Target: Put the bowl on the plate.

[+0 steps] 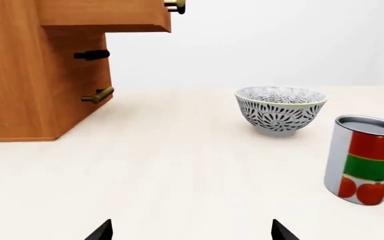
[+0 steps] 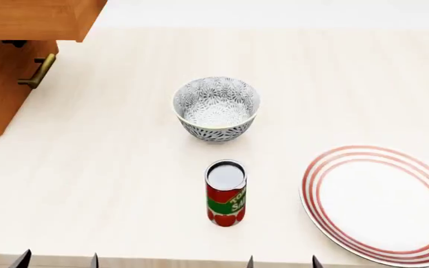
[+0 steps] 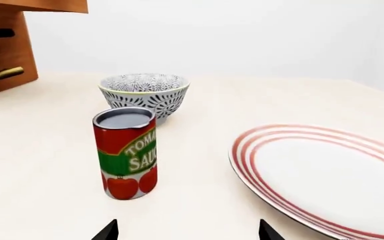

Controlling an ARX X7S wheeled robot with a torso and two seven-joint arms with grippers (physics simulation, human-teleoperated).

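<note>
The bowl, white with a dense grey-black floral pattern, stands upright at the middle of the table; it also shows as the bowl and the bowl. The plate, white with red-pink rings, lies flat at the front right, seen too as the plate. My left gripper hangs open at the front edge, well short of the bowl, nothing between its tips. My right gripper is open too, empty, near the plate's front-left rim.
A red tomato-sauce can stands between the bowl and the front edge, also the can and the can. A wooden cabinet with brass handles and a jutting drawer fills the back left.
</note>
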